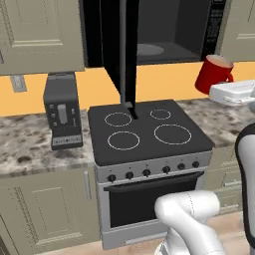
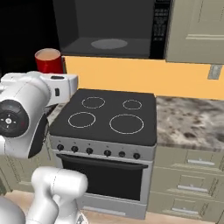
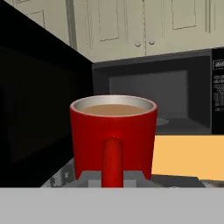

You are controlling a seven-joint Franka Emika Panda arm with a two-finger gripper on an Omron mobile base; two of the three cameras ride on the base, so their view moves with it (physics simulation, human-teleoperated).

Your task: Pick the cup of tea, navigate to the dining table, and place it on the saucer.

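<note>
I have the gripper (image 3: 112,181) clamped tight on the cup of tea (image 3: 113,140), its handle facing my hand camera and running down between the jaws, which is why the mug sits square and upright: held level, the brown tea stays under the rim. From the left base camera the cup (image 1: 214,73) hangs in the air at about two o'clock from the stove (image 1: 147,132), clear of the counter (image 1: 30,144) and just out from the open microwave (image 1: 164,30), so I judge it lifted and ready to carry. The fingertips themselves are hard to make out, in front of the mug's lower wall on either side of the handle. In the right base camera the arm covers the cup's lower half (image 2: 49,61). The coffee machine (image 1: 62,112) stands at nine o'clock from the stove. I cannot locate the dining table or saucer from here.
</note>
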